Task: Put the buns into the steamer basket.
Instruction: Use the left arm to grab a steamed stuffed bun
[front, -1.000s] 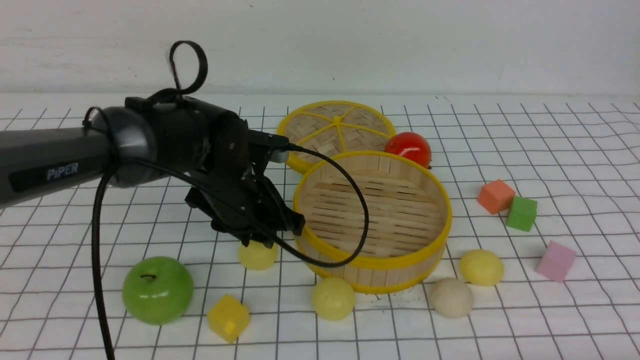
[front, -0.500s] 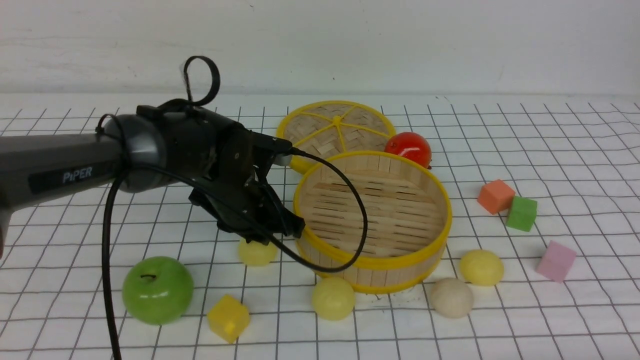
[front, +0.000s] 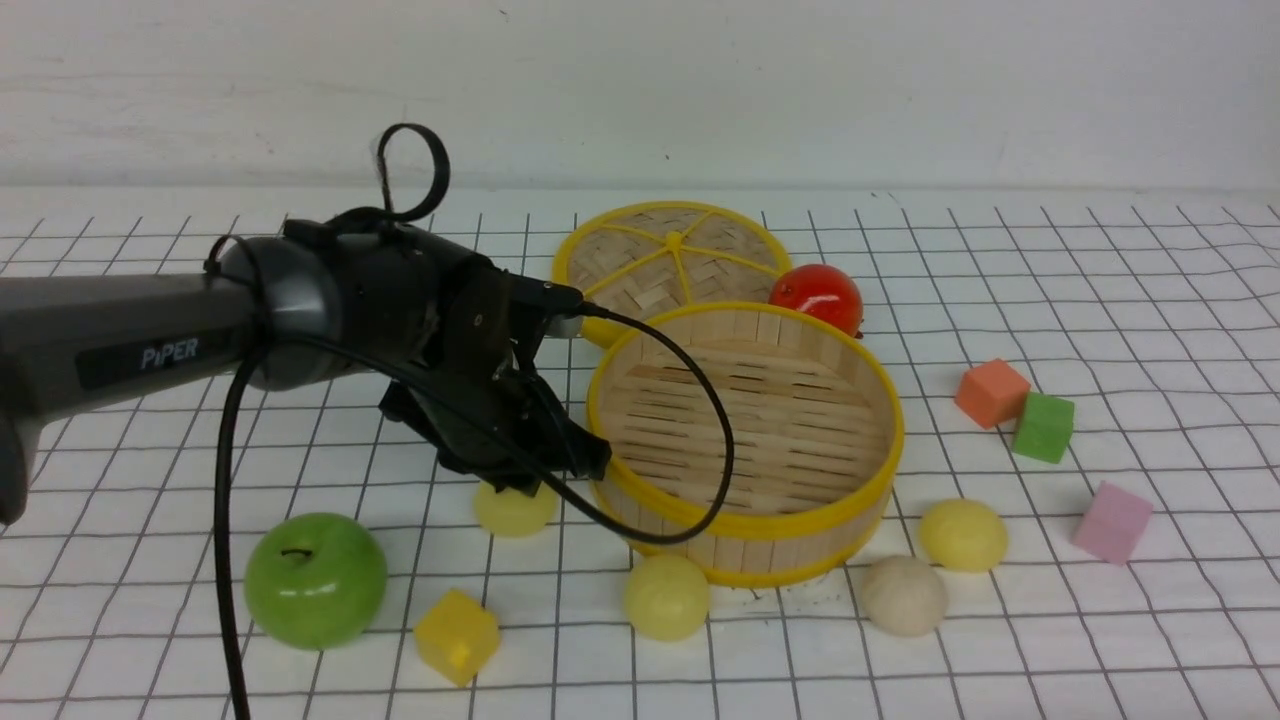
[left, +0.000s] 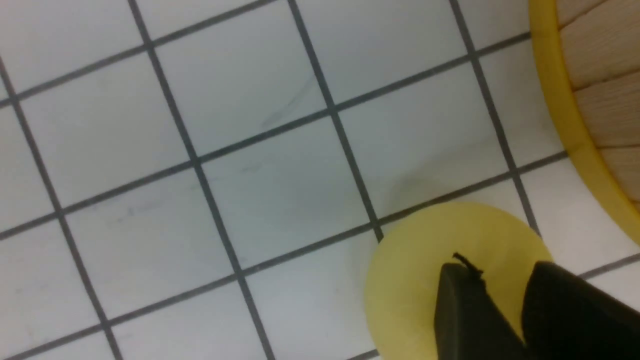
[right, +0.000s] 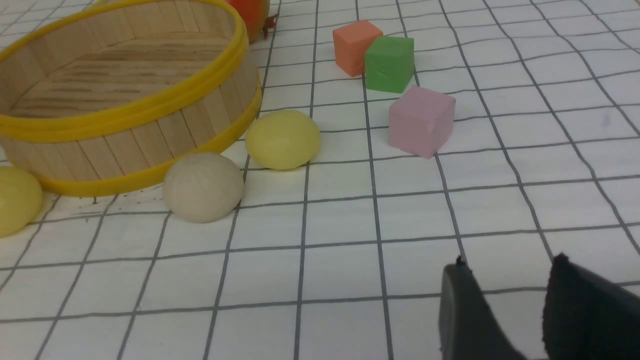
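The steamer basket (front: 780, 552) stands mid-table with nothing in it. My left gripper (front: 520, 486) is down on a pale yellow bun (front: 515, 512) by the basket's left wall, and that bun rests on the cloth. In the left wrist view the gripper (left: 502, 270) has its jaws drawn in on the top of this bun (left: 415, 280), beside the basket rim (left: 565, 115). A yellow bun (front: 666, 597), a beige bun (front: 904, 596) and another yellow bun (front: 963, 535) lie in front of the basket. My right gripper (right: 507, 265) is open above bare cloth, well away from the beige bun (right: 203, 186).
A green apple (front: 315, 580) and a yellow cube (front: 457, 636) lie front left. The woven lid (front: 672, 262) and a red tomato (front: 816, 297) sit behind the basket. Orange (front: 991, 393), green (front: 1043, 427) and pink (front: 1112, 521) cubes lie to the right.
The left arm has shifted slightly right and its jaws have narrowed onto the bun. The bun stays on the cloth. Nothing else has moved.
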